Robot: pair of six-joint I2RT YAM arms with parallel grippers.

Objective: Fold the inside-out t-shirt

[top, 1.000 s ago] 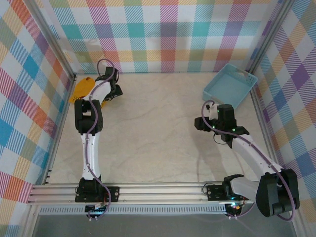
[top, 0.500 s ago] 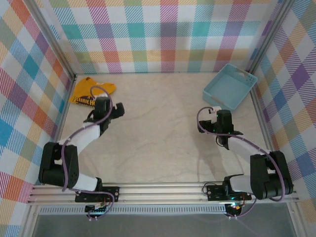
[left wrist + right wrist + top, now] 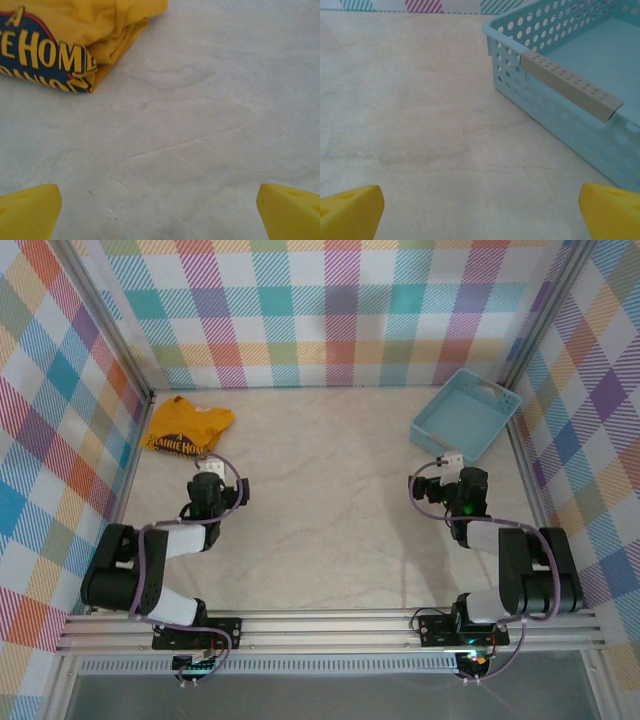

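At the near edge, a silver aluminium rail (image 3: 330, 625) carries both arm bases, and each arm is drawn back low over the pale, marble-patterned table top (image 3: 320, 530).

The left gripper (image 3: 207, 474) points toward the far wall. In the left wrist view, the left gripper (image 3: 160, 212) has its jaws spread wide: its yellow fingertips (image 3: 27, 210) sit at the two bottom corners with bare table between them, holding nothing. The right gripper (image 3: 450, 470) points toward the far wall. In the right wrist view, the right gripper (image 3: 480, 212) has its jaws spread just as wide, its yellow fingertips (image 3: 350, 210) far apart and gripping nothing.

Beyond the left gripper and apart from it lies the mustard-orange short-sleeved cotton t-shirt (image 3: 185, 425), a compact layered bundle in the table's far left corner, close to the left wall. Its dark arched lettering faces up, and in the left wrist view the t-shirt (image 3: 115, 25) shows a folded edge toward the camera.

Just beyond the right gripper stands the light blue perforated plastic basket (image 3: 445, 443), set at an angle in the far right corner. Its near wall (image 3: 545, 95) bears a grey dotted handle strip (image 3: 570, 85).

Pastel plaid fabric walls (image 3: 340, 310) close in the table on three sides
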